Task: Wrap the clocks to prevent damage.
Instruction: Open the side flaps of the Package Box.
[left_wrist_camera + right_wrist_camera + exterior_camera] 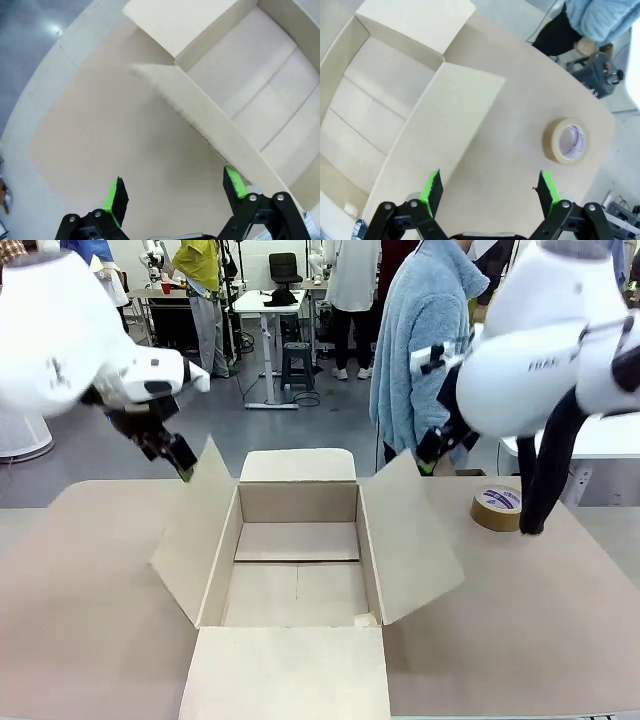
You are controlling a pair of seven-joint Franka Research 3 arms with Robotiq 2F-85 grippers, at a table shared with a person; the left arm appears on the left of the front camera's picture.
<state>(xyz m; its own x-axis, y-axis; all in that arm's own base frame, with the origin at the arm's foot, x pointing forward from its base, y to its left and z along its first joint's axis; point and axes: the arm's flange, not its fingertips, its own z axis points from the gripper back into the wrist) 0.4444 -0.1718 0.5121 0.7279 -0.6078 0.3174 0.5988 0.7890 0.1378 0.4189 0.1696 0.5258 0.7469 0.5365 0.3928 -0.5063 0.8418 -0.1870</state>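
Note:
An open cardboard box [297, 502] stands mid-table with all its flaps spread and its floor bare but for a small white piece. The clocks are out of view. My left gripper [178, 462] hangs open by the outer edge of the box's left flap [195, 540]. In the left wrist view the left gripper [174, 182] has nothing between its green pads, and that flap's edge [200, 125] runs under the right one. My right gripper [432, 455] hovers open by the right flap [405, 540]. From its own wrist the right gripper [490, 179] is empty over the table beside that flap [450, 120].
A brown tape roll [497, 508] lies flat on the table right of the box, also seen as the tape roll [566, 141] in the right wrist view. A person in a light blue fleece [425, 340] stands at the far edge. The tan table [80, 600] has free room on both sides.

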